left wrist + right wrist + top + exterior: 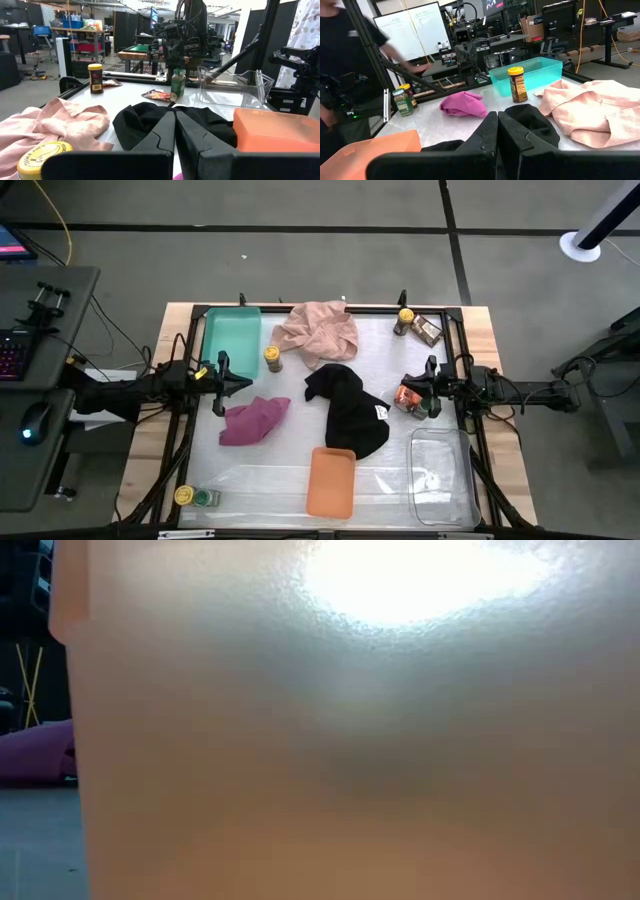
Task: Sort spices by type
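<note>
Left gripper (222, 376) at nine o'clock, level, fingers (162, 131) pressed together on nothing; right gripper (428, 380) at three o'clock, likewise clenched, beside orange-brown packet (408, 397).

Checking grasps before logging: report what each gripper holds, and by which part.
Nothing is held. The left gripper and right gripper are both shut on nothing, their fingers closed together above the table.

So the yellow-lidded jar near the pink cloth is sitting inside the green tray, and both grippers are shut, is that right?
Not quite. The high view shows the yellow-lidded jar standing on the table beside the green tray, not inside it, next to the pink cloth. The left gripper and right gripper are indeed shut.
</note>
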You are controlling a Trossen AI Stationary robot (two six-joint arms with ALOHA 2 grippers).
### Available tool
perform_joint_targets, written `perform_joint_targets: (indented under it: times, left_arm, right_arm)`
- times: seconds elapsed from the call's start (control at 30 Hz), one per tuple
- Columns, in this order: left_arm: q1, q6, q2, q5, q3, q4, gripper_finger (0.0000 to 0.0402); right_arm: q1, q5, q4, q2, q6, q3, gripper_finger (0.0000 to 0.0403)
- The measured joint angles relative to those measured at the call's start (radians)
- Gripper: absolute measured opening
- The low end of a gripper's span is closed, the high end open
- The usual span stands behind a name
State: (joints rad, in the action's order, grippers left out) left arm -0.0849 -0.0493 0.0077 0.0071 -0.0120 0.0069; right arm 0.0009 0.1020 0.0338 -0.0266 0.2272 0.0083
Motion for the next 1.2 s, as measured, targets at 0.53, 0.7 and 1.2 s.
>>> perform_joint_targets:
  times: [0.53, 0.7, 1.2]
  left_arm:
    - [0.000, 0.000, 0.000, 0.000, 0.000, 0.000, 0.0000]
    - [0.000, 0.000, 0.000, 0.000, 0.000, 0.000, 0.0000]
    - [0.000, -0.375, 0.008, -0.007, 0.000, 0.300, 0.0000]
  right_arm:
    - [0.000, 0.000, 0.000, 0.000, 0.000, 0.000, 0.0001]
    - [0.000, 0.000, 0.000, 0.000, 0.000, 0.000, 0.0001]
    - [0.000, 0.000, 0.000, 0.000, 0.000, 0.000, 0.0001]
